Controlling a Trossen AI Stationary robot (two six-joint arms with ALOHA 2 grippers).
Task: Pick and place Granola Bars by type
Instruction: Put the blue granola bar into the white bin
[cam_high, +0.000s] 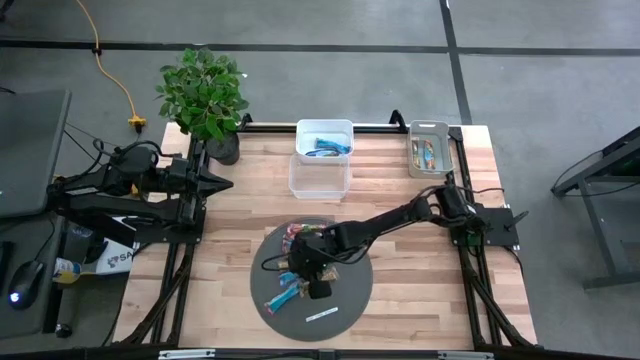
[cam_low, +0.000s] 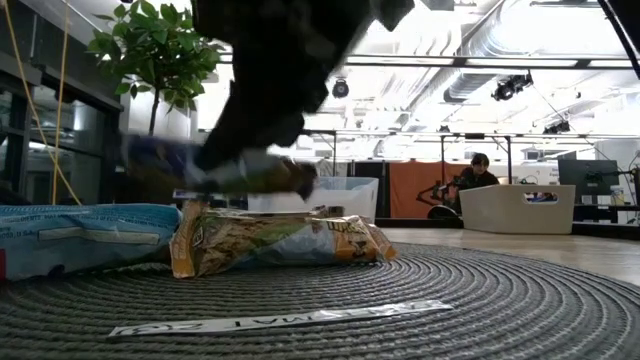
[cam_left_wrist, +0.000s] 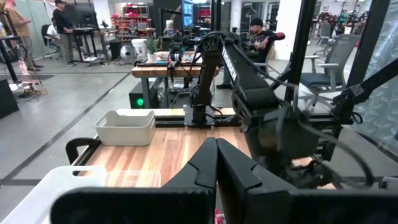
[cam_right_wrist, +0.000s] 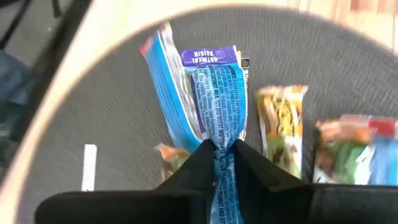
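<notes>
Over the mat, 6 o'clock of table: right gripper (cam_right_wrist: 219, 152) clenched on one blue bar (cam_right_wrist: 217, 99) pinched near its middle, wrapper hanging on both sides of the fingers.
Mat (cam_high: 355, 300): round, grey; other granola bars (cam_high: 283, 297) lie on it, among them a second blue one (cam_right_wrist: 166, 87) just beside the held one, and tan-and-green ones (cam_right_wrist: 283, 121).
White strip (cam_high: 322, 314): at the mat's 6 o'clock edge; not a bar.
Bins: white bin (cam_high: 324, 141) at 12 o'clock already holds blue wrappers; clear bin (cam_high: 319, 177) just in front of it; grey bin (cam_high: 431, 150) at 1 o'clock holds mixed-colour wrappers.
Left gripper (cam_left_wrist: 216, 163): parked at 9 o'clock, fingers pressed together, grasping nothing.
Step judged: lift and carry blue bar to the white bin.
Handling note: grip is near the middle of the bar, so raise straight up, clear the neighbouring blue wrapper, move slowly, release low inside the bin.
</notes>
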